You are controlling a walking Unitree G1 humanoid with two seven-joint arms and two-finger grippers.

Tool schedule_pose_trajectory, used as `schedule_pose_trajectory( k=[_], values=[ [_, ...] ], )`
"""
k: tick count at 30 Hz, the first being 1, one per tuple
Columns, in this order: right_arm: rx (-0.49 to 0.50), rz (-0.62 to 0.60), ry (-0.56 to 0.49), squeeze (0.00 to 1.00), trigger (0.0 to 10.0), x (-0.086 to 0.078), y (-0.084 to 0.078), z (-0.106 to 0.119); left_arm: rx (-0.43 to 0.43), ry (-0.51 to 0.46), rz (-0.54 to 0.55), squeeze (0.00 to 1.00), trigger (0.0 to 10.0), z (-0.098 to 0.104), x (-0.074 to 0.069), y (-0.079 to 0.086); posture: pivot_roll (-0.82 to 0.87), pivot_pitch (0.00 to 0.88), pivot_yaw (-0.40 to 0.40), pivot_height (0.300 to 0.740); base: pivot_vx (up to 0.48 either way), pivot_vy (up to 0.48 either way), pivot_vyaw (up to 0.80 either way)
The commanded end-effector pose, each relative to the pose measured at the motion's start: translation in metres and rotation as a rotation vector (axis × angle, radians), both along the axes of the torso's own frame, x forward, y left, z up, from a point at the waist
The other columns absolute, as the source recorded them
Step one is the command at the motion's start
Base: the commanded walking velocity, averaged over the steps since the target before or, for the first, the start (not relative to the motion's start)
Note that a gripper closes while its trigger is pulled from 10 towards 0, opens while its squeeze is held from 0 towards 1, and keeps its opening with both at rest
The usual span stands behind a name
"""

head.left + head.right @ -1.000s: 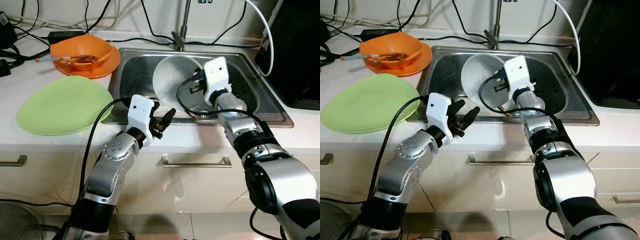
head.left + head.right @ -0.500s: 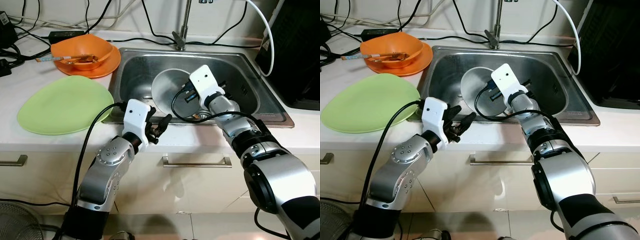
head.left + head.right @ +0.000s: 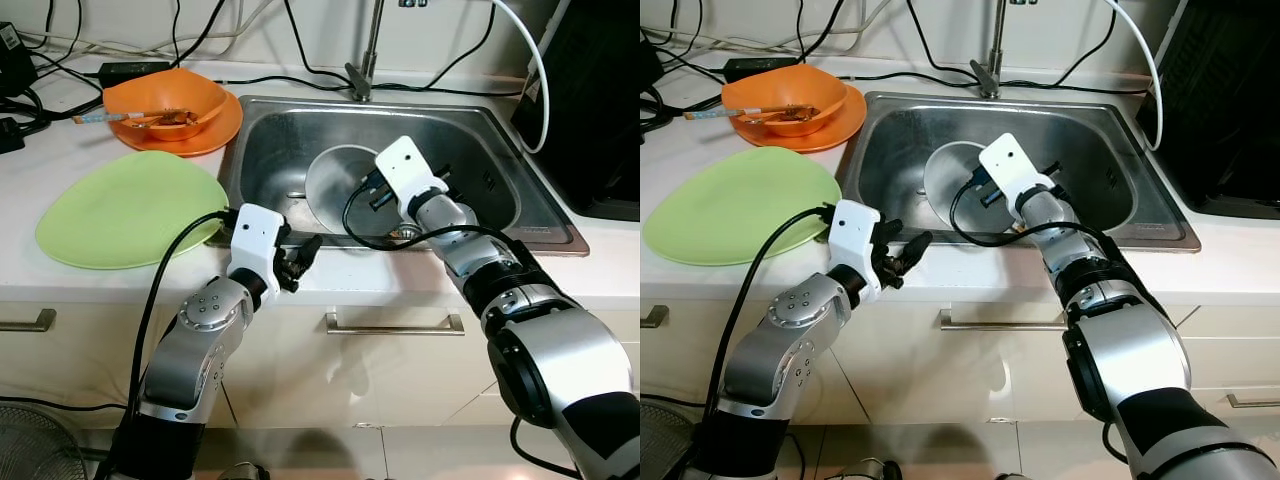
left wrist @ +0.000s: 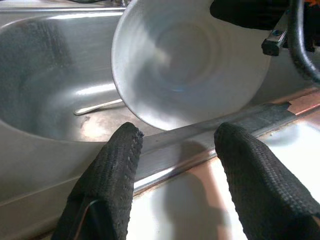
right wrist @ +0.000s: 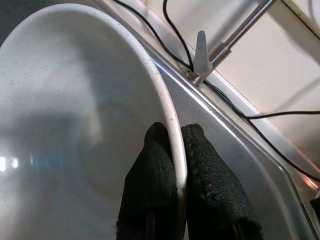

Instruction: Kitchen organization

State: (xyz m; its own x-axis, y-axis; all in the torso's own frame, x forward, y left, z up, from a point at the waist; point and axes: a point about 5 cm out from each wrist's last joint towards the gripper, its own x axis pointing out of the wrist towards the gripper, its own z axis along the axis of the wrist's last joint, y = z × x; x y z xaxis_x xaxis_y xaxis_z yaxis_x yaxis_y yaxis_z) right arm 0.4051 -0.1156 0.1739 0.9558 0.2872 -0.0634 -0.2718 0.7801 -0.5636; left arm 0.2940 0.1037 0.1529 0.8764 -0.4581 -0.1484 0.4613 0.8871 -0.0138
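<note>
I see the steel sink (image 3: 262, 150) set into the white worktop (image 3: 60, 285), and inside it a white bowl (image 3: 335, 180) tipped up on edge, its open side facing the front of the sink. My right claw (image 5: 179, 165) is clamped on that bowl's rim, one black finger inside the bowl and the other outside, as the right wrist view shows plainly. A spoon or similar utensil (image 4: 97, 106) lies on the sink floor beside the bowl. The faucet (image 3: 366, 50) stands at the back edge of the sink.

My left claw (image 4: 176, 150) hovers over the front lip of the sink, just beside the bowl but not touching it; its two fingers stand apart with nothing between them.

On the worktop to the robot's left sits an orange bowl (image 3: 160, 98) on an orange plate (image 3: 222, 125), with chopsticks (image 3: 125, 116) and some brownish scraps inside the bowl. Nearer the front edge lies a light green plate (image 3: 125, 208), bare. Black cables (image 3: 60, 55) trail along the back of the worktop.
</note>
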Motion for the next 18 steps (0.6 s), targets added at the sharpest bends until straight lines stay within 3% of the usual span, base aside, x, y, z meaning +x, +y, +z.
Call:
schedule_pose_trajectory(
  k=[1,8,9,18],
  values=[
    [-0.027,-0.016,-0.002,0.0,10.0,0.001,-0.006,0.0,0.004,0.001,-0.016,0.0,10.0,0.002,-0.002,-0.003,0.08,0.019,-0.032,0.74,0.0,0.0,0.0],
    [-0.049,-0.001,0.023,0.0,10.0,-0.002,-0.004,-0.007,0.005,0.002,-0.016,0.0,10.0,0.003,-0.001,-0.002,0.08,0.019,-0.031,0.74,0.0,0.0,0.0],
    [-0.055,0.006,0.029,1.0,10.0,-0.002,-0.003,-0.009,0.004,0.002,-0.017,0.0,10.0,0.003,-0.001,-0.003,0.08,0.019,-0.032,0.74,0.0,0.0,0.0],
    [-0.068,0.013,0.043,1.0,10.0,-0.003,-0.002,-0.011,0.001,0.003,-0.021,0.0,10.0,0.004,-0.002,-0.004,0.08,0.019,-0.032,0.74,0.0,0.0,0.0]
  ],
)
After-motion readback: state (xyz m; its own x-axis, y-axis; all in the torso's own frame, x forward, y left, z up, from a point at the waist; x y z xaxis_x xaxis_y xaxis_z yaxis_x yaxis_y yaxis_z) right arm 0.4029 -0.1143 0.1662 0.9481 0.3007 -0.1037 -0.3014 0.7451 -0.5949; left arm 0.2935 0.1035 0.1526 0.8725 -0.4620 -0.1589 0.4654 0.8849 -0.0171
